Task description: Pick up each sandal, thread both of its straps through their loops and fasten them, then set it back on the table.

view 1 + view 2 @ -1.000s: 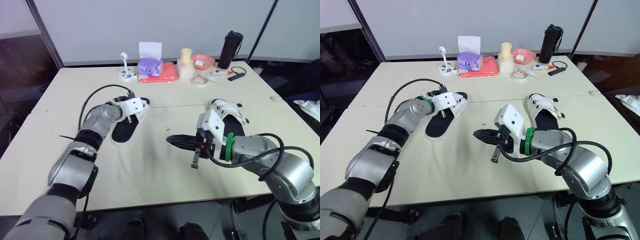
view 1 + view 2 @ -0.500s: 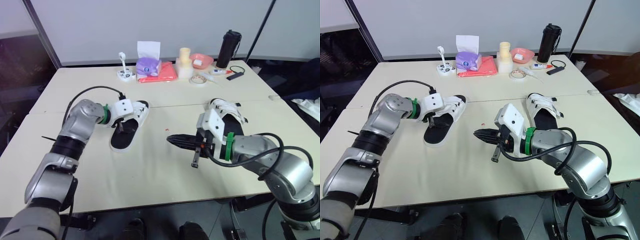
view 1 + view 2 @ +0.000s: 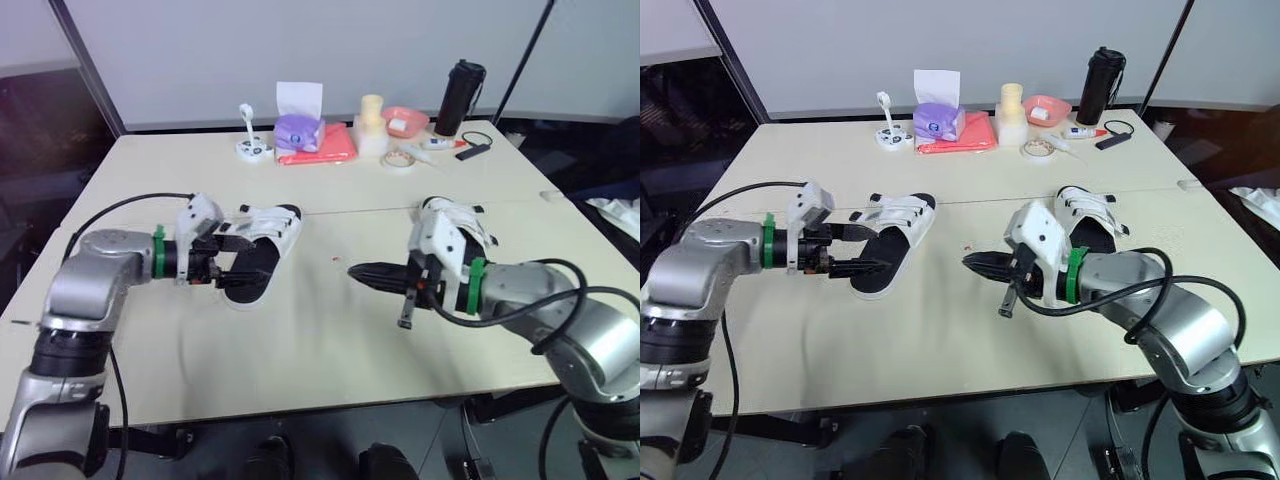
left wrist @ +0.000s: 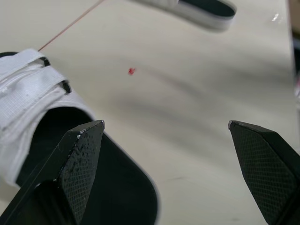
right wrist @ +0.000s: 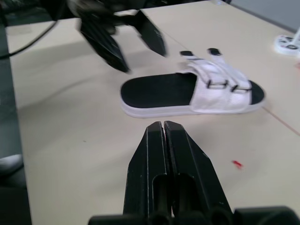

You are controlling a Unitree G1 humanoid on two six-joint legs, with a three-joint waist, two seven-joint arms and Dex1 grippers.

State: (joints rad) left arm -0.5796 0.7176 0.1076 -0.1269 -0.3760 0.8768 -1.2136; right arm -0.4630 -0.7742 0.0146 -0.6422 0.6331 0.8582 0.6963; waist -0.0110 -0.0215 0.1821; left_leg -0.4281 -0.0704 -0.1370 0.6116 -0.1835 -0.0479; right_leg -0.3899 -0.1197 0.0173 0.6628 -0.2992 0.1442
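the left gripper hangs well above the table with its two black fingers spread wide and nothing between them. the near sandal, white-strapped, lies flat just past it toward the robot's right. its long axis runs on a slant: the black heel end is nearer the robot and to its left, the strapped toe end farther off and to its right. the gripper points across that heel end. in the left wrist view one finger is over the black footbed and the other over bare table, so the sole's edge sits in the gap. the right gripper is pressed shut and empty, hovering mid-table, apart from that sandal and aimed at it. the second sandal lies flat beside the right forearm. the left arm is plainly nearer; gripping the heel edge still needs it to come well down.
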